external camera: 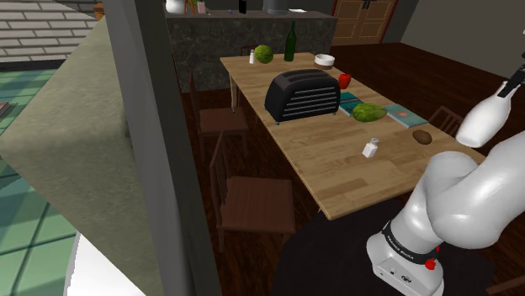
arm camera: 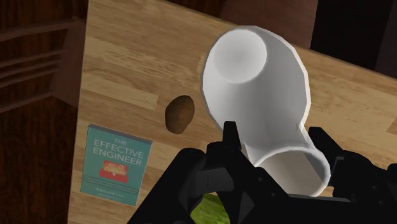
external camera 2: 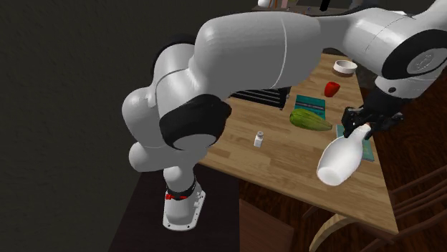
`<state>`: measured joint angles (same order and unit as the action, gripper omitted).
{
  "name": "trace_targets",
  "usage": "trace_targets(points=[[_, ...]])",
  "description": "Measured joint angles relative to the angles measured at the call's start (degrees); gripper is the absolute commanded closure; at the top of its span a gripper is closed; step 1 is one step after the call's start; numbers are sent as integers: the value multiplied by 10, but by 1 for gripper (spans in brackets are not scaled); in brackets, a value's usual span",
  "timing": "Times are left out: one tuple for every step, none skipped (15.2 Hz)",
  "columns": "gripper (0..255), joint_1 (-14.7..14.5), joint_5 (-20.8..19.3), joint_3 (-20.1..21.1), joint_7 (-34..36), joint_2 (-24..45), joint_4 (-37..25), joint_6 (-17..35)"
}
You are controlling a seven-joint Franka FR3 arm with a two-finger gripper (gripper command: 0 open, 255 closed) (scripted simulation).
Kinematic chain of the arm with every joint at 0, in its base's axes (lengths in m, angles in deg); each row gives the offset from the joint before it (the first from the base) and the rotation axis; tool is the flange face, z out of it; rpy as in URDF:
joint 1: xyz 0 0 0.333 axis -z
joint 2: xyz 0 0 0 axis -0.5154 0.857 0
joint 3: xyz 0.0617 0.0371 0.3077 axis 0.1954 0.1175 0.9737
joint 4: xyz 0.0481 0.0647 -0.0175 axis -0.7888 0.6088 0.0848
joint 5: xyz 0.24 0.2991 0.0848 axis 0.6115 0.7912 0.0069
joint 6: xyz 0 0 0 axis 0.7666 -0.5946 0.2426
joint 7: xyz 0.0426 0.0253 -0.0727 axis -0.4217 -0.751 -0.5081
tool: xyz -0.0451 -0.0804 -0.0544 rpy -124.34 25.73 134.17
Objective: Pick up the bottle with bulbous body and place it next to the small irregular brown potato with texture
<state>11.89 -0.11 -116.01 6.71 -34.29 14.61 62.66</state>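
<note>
Over table (arm camera: 127, 57) nr potato (arm camera: 180, 114), white bottle (arm camera: 261, 89), neck partly hidden in gripper (arm camera: 275, 149).

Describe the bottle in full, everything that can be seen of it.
The bottle is plain white and smooth, with no label; its material cannot be told. It has a bulbous body, a base with a shallow dent, and a narrower neck. The end effector clasps the neck between its black fingers; nothing else touches it. It hangs tilted, base away from the hand, lifted above the wooden table, near the brown potato.
</note>
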Motion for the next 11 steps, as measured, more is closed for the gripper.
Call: trace_targets(points=[[255, -37, -14, -34, -2, -16, -22, -6], [255, -80, -33, -69, 1, -38, -48, -13], [255, -110, -49, -93, -1, -57, -72, -20], [255, -135, -65, -113, -4, -76, -94, -25], [255, -144, -73, -123, -6, -86, -101, -25], [255, -155, -81, -132, -5, -95, -104, -21], [255, -155, -83, -134, -4, -98, -100, -16], [255, -155, -86, -136, -4, -100, -93, -8], [255, -153, -88, -138, -4, -102, -87, -2], [255, -151, -89, -138, -2, -104, -80, 5], [255, -149, -91, -139, -1, -104, -73, 12]])
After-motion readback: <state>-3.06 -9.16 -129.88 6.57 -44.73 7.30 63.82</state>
